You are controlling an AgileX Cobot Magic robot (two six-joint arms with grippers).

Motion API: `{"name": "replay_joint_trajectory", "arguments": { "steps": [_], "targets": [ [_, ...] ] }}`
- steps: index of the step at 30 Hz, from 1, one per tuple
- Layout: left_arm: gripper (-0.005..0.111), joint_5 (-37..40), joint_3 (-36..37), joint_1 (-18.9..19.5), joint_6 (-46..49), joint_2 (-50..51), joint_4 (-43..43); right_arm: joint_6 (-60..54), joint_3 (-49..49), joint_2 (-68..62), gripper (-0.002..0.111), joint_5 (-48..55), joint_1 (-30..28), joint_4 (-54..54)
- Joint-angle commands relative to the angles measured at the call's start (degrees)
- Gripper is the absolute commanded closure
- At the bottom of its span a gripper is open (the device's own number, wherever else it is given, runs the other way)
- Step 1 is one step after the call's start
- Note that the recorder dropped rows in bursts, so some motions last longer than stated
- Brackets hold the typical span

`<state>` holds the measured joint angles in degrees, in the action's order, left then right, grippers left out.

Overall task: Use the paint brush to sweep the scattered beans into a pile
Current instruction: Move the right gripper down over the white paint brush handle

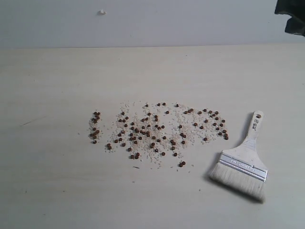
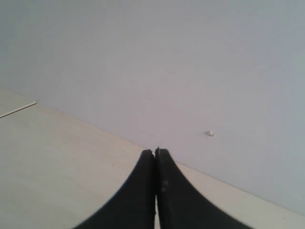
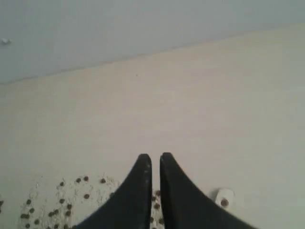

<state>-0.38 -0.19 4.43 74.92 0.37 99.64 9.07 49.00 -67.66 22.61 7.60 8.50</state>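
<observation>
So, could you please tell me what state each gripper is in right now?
Left gripper: jaws shut, holding nothing.
Right gripper: jaws slightly apart, holding nothing.

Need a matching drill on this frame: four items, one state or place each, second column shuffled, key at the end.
1. beans
2. paint brush
3. left gripper
4. right gripper

A. jaws a crack apart, holding nothing
B. scattered, not yet piled
C. jaws pressed together
D. lying flat, right of the beans in the exterior view, untouched

Pairs: 1-B; 2-D; 3-C; 4-A
</observation>
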Motion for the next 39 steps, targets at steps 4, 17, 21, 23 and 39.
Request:
{"name": "replay_joint_trajectory", "arguments": {
  "steps": [4,17,21,23,39],
  "targets": [
    [0.107,-0.01,0.19,-0.52,0.15,-0.37,0.31,15.55,7.12,-6.98,0.08,18.94,-0.03,-14.15],
    [0.107,-0.01,0.19,-0.52,0.15,-0.37,0.31,19.73,-0.24,-18.26,0.046,14.16,0.4,-11.62],
    [0.107,0.38,0.19,-1.52,0.15,-0.37,0.31,19.73,-0.21,-21.4,0.046,6.06,0.4,-7.61],
    [0.107,0.38,0.19,-1.52,0.15,-0.37,0.31,19.73,-0.21,-22.07,0.046,4.92,0.4,-5.1],
    [0.107,0.38,0.19,-1.52,0.15,-0.37,0.31,19.6,-0.21,-22.29,0.046,4.78,0.4,-1.03]
  ]
}}
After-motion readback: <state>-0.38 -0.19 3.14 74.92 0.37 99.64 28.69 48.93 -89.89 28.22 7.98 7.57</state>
